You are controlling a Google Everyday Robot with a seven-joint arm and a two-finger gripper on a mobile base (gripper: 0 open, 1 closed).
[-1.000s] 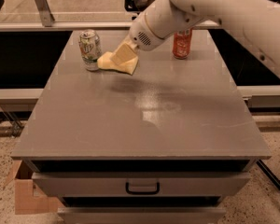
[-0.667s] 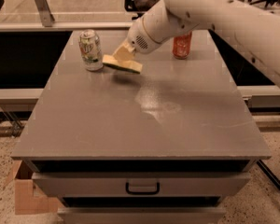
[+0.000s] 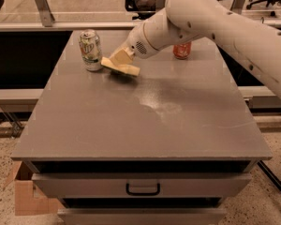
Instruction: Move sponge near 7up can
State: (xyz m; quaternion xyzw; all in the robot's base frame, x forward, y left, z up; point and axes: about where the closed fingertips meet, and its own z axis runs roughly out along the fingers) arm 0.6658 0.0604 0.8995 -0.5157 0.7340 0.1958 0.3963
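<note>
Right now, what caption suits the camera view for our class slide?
Robot tool lets go of the sponge beside the 7up can on a grey table.

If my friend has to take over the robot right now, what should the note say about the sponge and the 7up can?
Pincer: at the back left of the table, letting go of the sponge.
Sponge: just right of the 7up can. I cannot tell if they touch, or if the sponge rests on the table.
Red-orange can: further right, behind the arm, well apart.
Done: the sponge is next to the 7up can.
Left: probably finish letting go, then lift the arm away without bumping the can.
</note>
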